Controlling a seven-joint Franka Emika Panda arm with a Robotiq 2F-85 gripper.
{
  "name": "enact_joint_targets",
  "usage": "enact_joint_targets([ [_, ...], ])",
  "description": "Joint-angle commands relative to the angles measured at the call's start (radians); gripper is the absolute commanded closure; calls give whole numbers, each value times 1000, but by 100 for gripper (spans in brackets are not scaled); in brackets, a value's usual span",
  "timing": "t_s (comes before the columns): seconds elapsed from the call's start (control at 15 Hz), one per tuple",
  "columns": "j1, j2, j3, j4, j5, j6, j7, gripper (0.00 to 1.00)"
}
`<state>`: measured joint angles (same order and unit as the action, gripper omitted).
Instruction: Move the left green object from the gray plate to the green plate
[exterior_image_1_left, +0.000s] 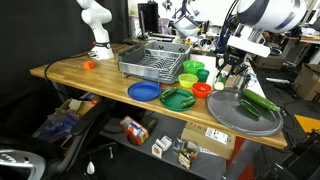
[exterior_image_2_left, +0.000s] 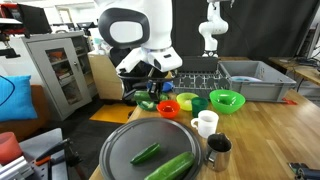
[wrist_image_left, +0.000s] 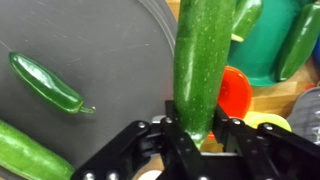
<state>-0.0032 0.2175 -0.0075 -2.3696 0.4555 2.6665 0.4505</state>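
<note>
My gripper (wrist_image_left: 200, 135) is shut on the left green object (wrist_image_left: 203, 60), a cucumber-like piece with a paler end at the jaws. It holds the piece in the air over the far edge of the gray plate (wrist_image_left: 110, 50). The gripper shows in both exterior views (exterior_image_1_left: 232, 72) (exterior_image_2_left: 150, 88). The gray plate (exterior_image_1_left: 235, 112) (exterior_image_2_left: 125, 150) still carries a small green pepper-like piece (wrist_image_left: 45, 82) (exterior_image_2_left: 146, 153) and a longer dark cucumber (wrist_image_left: 25, 155) (exterior_image_2_left: 170, 167). The green plate (exterior_image_1_left: 178, 99) (wrist_image_left: 265, 50) lies beyond a red bowl (exterior_image_1_left: 201, 89) (wrist_image_left: 237, 90) and has green pieces on it.
A blue plate (exterior_image_1_left: 144, 91) lies beside the green plate. Light-green bowls (exterior_image_1_left: 190, 72) (exterior_image_2_left: 226, 100) and a gray dish rack (exterior_image_1_left: 155, 58) (exterior_image_2_left: 255, 80) stand behind. A white mug (exterior_image_2_left: 205, 123) and a metal cup (exterior_image_2_left: 218, 147) stand by the gray plate's rim.
</note>
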Motion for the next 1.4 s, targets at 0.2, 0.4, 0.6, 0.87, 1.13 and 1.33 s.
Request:
enact_joint_targets([
  [0.2, 6, 93, 37, 179, 75, -39, 46, 88],
  [0.4, 0, 157, 64, 278, 109, -84, 40, 88],
  [0.6, 19, 163, 56, 282, 82, -78, 45, 63],
  [0.87, 15, 172, 55, 308, 82, -119, 37, 63],
  [1.13, 8, 183, 66, 331, 102, -141, 33, 88],
  [1.33, 13, 243, 122, 431, 185, -204, 27, 88],
])
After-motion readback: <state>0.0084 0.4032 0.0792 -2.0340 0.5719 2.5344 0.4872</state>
